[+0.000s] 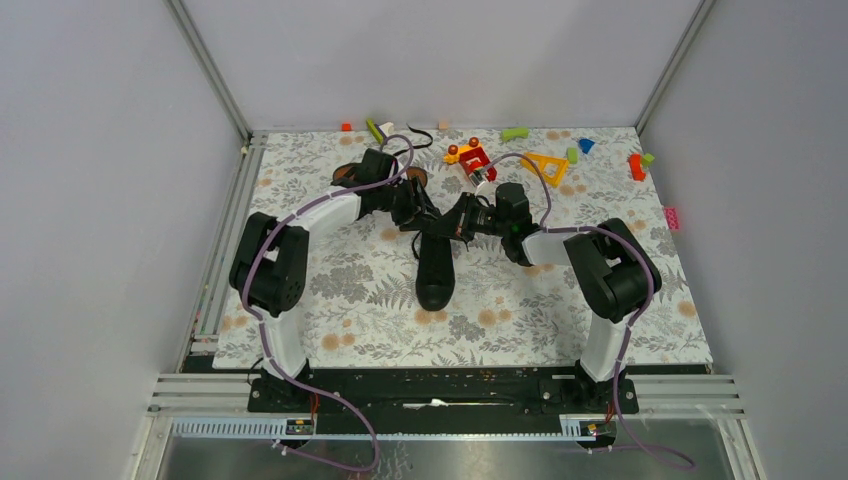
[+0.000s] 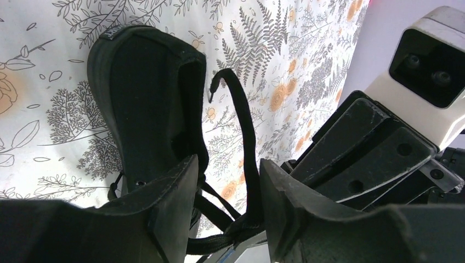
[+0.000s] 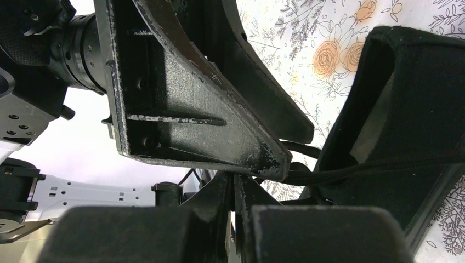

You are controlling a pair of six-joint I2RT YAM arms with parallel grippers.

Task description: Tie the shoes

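Standing between the left fingers (image 2: 171, 198) is a lace (image 2: 246, 143) of the shoe (image 2: 147, 104).

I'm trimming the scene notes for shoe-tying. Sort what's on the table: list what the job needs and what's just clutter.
Job:
- black shoe in the centre
- second shoe, orange-brown sole showing
- lace

Lying about:
- yellow triangle
- red-and-yellow toy
- green block
- blue block
- red block
- pink block

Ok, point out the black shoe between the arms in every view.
Top view: shoe, centre, between the arms.
Left wrist: upper left, open top showing.
Right wrist: right side, close up.
Shared landmark: the flowered table cover beneath it.
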